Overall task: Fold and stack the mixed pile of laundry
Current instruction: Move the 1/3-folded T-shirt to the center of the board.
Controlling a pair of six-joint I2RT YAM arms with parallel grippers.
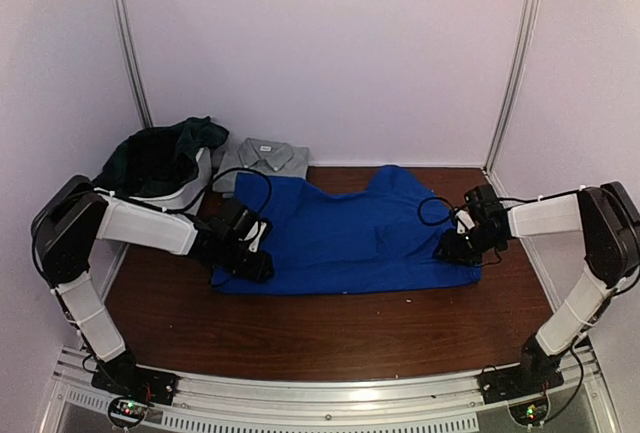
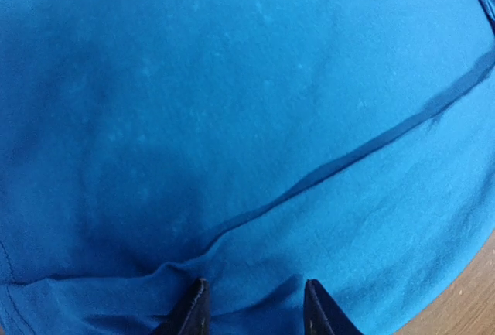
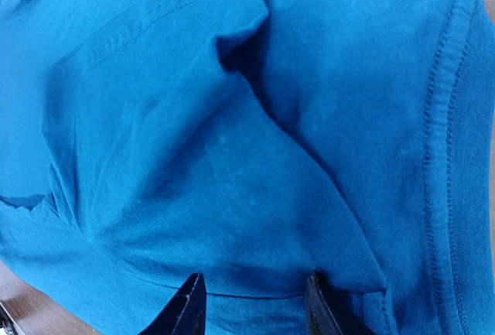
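Blue T-shirt (image 1: 350,233) lies spread flat in the middle of the table (image 1: 330,338), its long axis running left to right between the arms. At its left edge sits the left gripper (image 1: 255,258), fingers part-way apart astride the cloth; whether they pinch it cannot be told. The right gripper (image 1: 462,245) sits at the right edge beside a stitched hem, also astride cloth, its grip unclear. Each arm is equally near its own end.

One blue T-shirt (image 1: 350,233), one grey shirt (image 1: 262,158), one green garment (image 1: 160,156), one white basket (image 1: 192,189), two arms, left (image 1: 145,225) and right (image 1: 545,218).
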